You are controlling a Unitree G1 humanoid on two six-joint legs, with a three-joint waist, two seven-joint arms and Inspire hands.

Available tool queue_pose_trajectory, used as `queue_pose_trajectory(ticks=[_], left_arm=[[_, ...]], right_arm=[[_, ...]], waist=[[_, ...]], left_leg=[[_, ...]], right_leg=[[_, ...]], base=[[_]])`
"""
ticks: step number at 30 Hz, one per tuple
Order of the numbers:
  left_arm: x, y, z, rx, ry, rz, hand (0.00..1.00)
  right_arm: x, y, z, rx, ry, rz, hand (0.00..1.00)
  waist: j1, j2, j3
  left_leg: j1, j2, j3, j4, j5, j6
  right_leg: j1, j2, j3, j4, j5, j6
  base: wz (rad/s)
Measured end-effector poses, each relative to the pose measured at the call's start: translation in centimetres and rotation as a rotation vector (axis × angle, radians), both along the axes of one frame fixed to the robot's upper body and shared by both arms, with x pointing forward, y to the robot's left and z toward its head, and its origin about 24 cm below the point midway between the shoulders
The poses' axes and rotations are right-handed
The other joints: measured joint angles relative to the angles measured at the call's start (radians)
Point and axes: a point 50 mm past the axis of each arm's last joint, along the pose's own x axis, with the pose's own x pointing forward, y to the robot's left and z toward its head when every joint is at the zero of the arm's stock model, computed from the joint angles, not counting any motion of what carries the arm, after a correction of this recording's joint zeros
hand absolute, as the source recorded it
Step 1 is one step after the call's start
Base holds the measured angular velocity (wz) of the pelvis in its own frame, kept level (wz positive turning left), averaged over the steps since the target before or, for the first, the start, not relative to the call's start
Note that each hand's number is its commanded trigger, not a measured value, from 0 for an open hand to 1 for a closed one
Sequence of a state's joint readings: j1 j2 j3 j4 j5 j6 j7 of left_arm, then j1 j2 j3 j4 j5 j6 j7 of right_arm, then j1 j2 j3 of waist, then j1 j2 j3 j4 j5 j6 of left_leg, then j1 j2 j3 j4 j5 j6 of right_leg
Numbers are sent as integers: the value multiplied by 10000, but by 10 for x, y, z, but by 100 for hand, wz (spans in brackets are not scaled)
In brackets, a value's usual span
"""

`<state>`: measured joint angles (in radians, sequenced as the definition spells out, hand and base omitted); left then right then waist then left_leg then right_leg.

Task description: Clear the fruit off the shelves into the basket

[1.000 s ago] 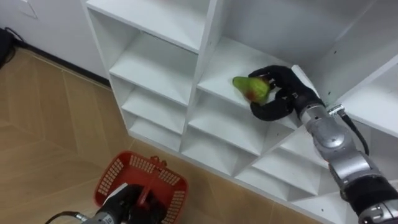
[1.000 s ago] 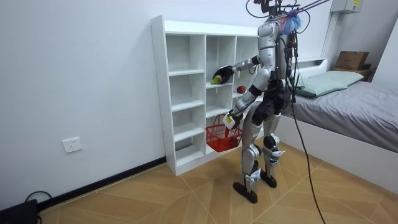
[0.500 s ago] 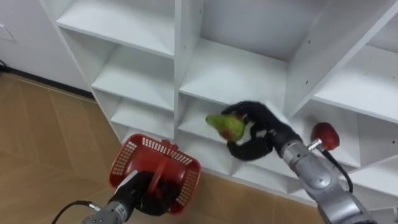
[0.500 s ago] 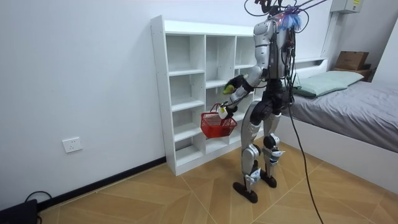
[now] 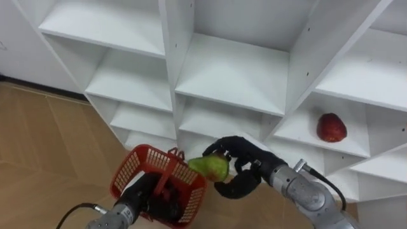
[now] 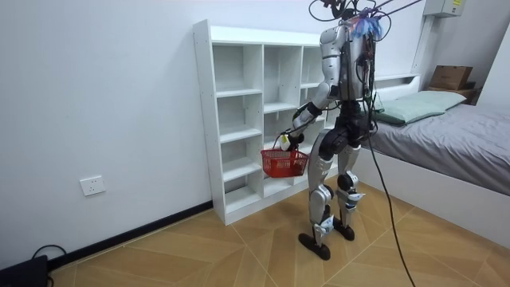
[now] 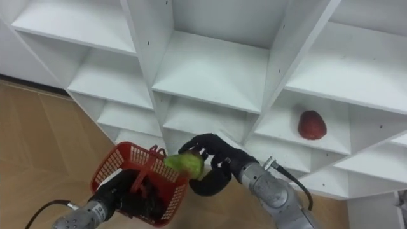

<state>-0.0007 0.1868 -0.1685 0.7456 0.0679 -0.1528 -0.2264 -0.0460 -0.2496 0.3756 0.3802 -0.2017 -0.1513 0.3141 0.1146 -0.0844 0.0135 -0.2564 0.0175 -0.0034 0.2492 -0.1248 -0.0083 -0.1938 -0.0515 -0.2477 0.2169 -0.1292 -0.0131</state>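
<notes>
Just above the right rim of the red basket [image 5: 128, 170] hangs the green fruit [image 5: 209, 167], clasped in the right hand's [image 5: 246, 173] curled fingers. The left hand [image 5: 144, 192] grips the basket's handle. A red fruit [image 5: 331, 127] lies well apart on a closet shelf [image 5: 233, 71].

Legend: no text, label, brand, number or sign can be read at this moment. The closet [image 5: 229, 70] has plain white shelves and uprights. The mesh of the red basket [image 5: 129, 170] shows no legible marking, and the skin of the green fruit [image 5: 210, 167] shows no sticker that can be made out. In the room view, the cardboard box [image 6: 450, 77] at the right and the wall socket [image 6: 93, 186] at the left are too small to tell any print.
</notes>
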Motion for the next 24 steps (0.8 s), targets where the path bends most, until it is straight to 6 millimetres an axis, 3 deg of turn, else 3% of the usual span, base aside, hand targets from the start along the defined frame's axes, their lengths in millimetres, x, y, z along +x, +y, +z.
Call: queue_pose_trajectory(ticks=[17, 24], left_arm=[[5, -7, 2, -201, -201, -57, 100], [16, -10, 10, -553, -660, 42, 100]], right_arm=[[-9, 2, -7, 105, 481, 198, 100], [-10, -1, -10, -12, 630, 102, 100]], waist=[[-245, 3, 0], [-250, 19, 7]], left_leg=[[-131, 19, 85, 7, -1, 1], [-125, 44, 239, -4, -4, 3]], right_leg=[[-199, 12, 83, 57, -10, -4], [-279, 18, 219, 116, -9, -5]], base=[[-1], [-4]])
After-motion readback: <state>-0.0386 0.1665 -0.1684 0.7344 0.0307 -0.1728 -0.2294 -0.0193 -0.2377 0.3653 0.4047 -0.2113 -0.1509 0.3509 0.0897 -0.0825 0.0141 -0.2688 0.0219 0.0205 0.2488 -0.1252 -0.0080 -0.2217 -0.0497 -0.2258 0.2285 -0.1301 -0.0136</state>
